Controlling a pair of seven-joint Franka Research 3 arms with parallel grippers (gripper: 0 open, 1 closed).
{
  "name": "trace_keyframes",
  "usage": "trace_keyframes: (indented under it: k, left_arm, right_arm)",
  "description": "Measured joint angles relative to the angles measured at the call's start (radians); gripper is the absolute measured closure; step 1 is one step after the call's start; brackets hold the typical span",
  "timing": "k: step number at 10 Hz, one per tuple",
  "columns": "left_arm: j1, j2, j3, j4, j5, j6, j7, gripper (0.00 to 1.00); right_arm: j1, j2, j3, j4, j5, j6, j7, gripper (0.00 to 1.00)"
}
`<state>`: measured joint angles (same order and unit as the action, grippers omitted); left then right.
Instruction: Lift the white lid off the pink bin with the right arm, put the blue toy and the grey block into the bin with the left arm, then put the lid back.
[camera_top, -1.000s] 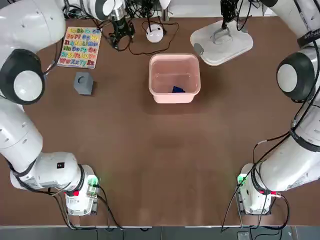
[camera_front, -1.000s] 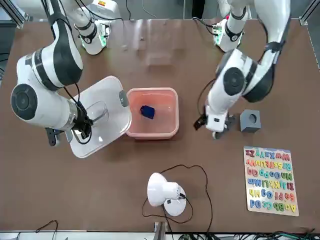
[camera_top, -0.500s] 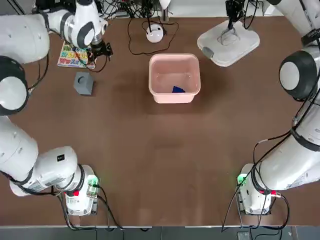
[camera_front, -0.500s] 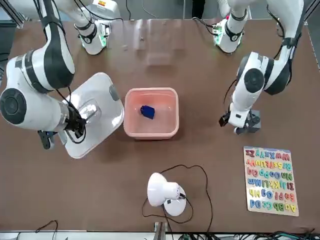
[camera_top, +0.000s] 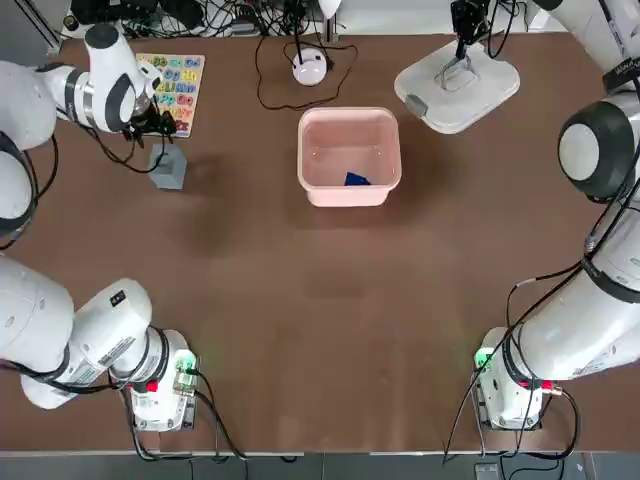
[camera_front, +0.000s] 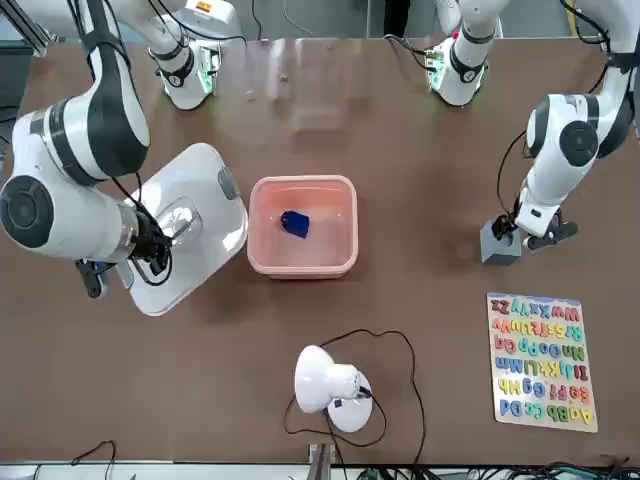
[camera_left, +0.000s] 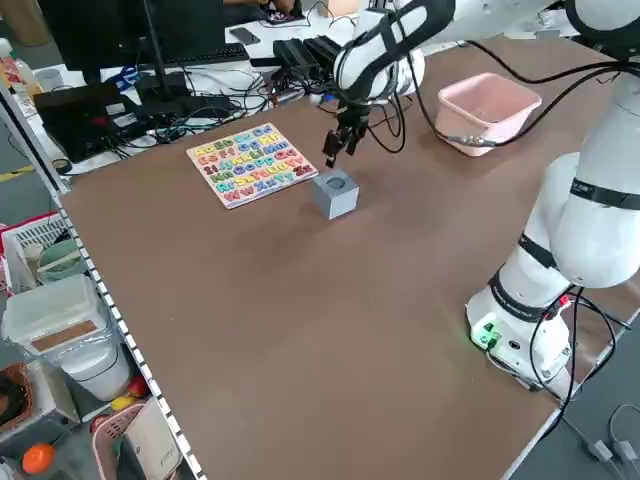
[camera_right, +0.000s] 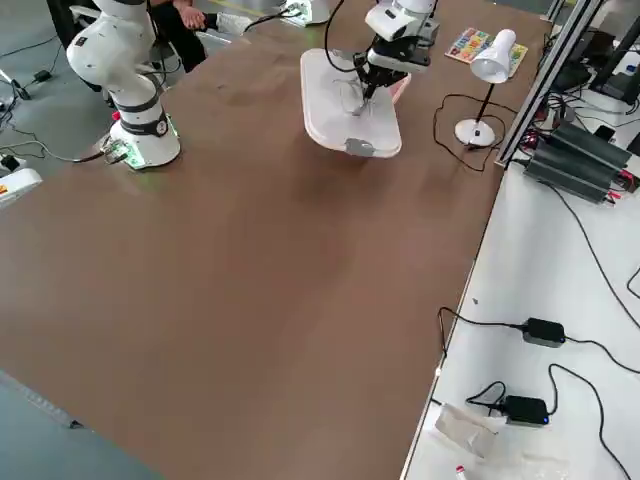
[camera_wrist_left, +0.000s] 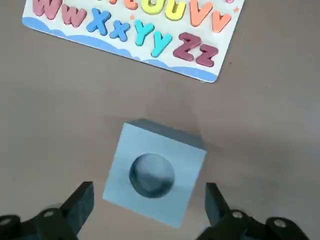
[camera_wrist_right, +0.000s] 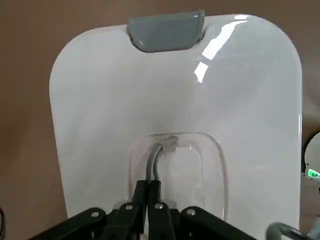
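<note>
On the brown worktop, the left fingers stood open above the grey block; the right fingers gripped the white lid beside the pink bin, which held the blue toy.

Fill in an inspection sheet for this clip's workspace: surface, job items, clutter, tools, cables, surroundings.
Surface: brown tabletop; spills, nothing seen.
Job items: blue toy inside the pink bin; grey block on the tabletop, outside the bin; white lid off the bin.
Clutter: alphabet board and white lamp on the tabletop.
Tools: left tool open above the grey block; right tool shut on the lid's handle, beside the bin.
Cables: lamp cord looped on the tabletop; black cables along both arms.
Surroundings: bundled wiring and a monitor past the table edge; a person's hand near it.
</note>
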<state>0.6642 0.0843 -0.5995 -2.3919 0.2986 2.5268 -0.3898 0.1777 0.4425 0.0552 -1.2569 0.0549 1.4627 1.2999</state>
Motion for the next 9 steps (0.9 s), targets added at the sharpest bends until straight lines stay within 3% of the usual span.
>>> trace_keyframes:
  k: [5,9]
  left_arm:
    - [-0.003,0.051,-0.009,-0.041,0.021,0.096,0.001,0.03]
    - [-0.001,0.115,-0.009,-0.042,0.054,0.116,0.001,0.21]
  right_arm:
    - [0.0,0.0,0.0,0.0,0.0,-0.002,0.0,0.95]
    - [0.0,0.0,0.0,0.0,-0.001,-0.008,-0.001,0.95]
